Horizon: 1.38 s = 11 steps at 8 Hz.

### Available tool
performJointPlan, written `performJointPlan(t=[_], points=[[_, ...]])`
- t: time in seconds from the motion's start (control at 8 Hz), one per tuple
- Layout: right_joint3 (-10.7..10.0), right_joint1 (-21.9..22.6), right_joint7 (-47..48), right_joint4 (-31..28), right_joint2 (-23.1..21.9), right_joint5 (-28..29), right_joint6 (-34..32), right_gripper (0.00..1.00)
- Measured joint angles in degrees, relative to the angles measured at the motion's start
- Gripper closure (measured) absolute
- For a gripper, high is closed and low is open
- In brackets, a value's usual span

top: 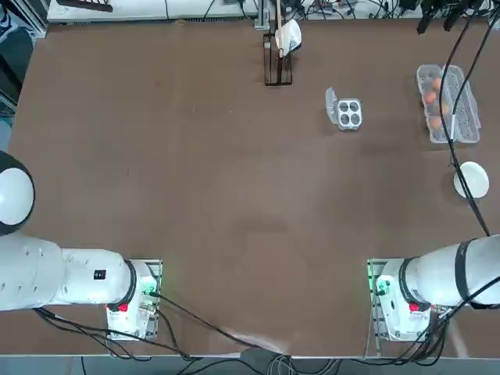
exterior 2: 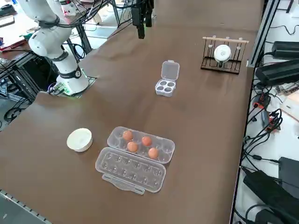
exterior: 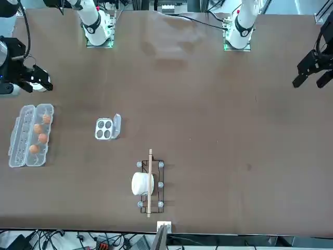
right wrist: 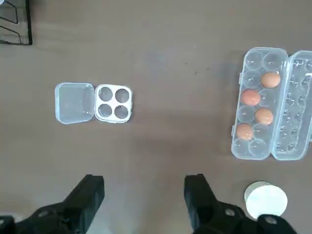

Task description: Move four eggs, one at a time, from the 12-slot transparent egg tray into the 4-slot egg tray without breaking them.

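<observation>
Several orange-brown eggs (right wrist: 251, 97) lie in the cups of the 12-slot transparent egg tray (right wrist: 253, 152), whose lid is folded open beside it. That long tray (top: 461, 129) sits at the table's far right, with its eggs (exterior 2: 132, 146) spread over both rows. The 4-slot egg tray (right wrist: 113, 103) stands apart from it with all its cups bare and its small lid flap open. My right gripper (right wrist: 144, 195) hangs high over the table, open, with nothing between its fingers. It is short of both trays, near the white bowl, and shows at the left edge (exterior: 37, 82) in the front view.
A white round bowl (top: 472, 180) rests on the table on the robot's side of the long tray. A black wire rack with a wooden bar and a white object (exterior: 149, 182) stands at the far edge of the table, left of the 4-slot tray (top: 348, 113).
</observation>
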Motion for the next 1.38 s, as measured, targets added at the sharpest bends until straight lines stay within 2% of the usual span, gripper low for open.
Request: performJointPlan(t=[0.5,1.12,1.38], points=[[-0.9,-2.47,-26.21,-4.9,0.47,-3.71,4.3,0.0],[-1.29,-11.66,-67.59,-20.62,2.35,-4.4,26.77,0.0],[-1.27,-13.52,-75.76,-22.67,5.5,-4.5,31.26,0.0]])
